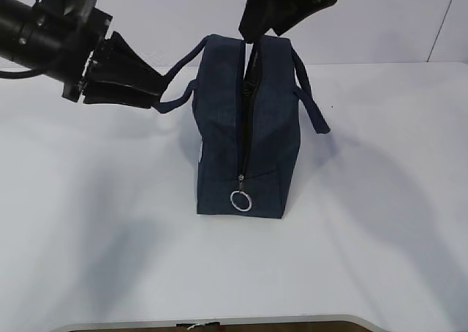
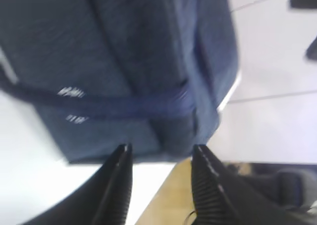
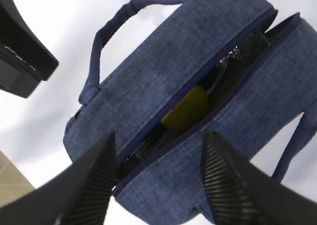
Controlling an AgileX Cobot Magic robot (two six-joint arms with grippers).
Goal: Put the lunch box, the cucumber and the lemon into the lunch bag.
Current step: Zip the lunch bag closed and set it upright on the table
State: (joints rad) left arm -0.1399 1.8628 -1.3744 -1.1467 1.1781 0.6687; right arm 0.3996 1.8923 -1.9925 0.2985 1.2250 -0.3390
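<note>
The near part of the white desk (image 1: 234,273) lay bare in the exterior view. Behind it the lunch bag (image 1: 274,149) stood upright near the middle, its end panel facing the camera, the zipper running up that end with its metal ring pull (image 1: 240,200) hanging low near the base. One handle (image 1: 311,102) drooped down the right side; the other handle (image 1: 179,80) stretched out to the left, its loop at the tips of the left pincer (image 1: 150,94). The left wrist view, blurred, showed that pincer's jaws parted with nothing clearly between them. The right pincer (image 3: 158,183) hovered just above the bag's unzipped top, jaws spread wide and empty. Through the slit, the lemon (image 3: 185,108) lay inside against the dark, shiny lining. The lunch box and the cucumber could not be made out.
</note>
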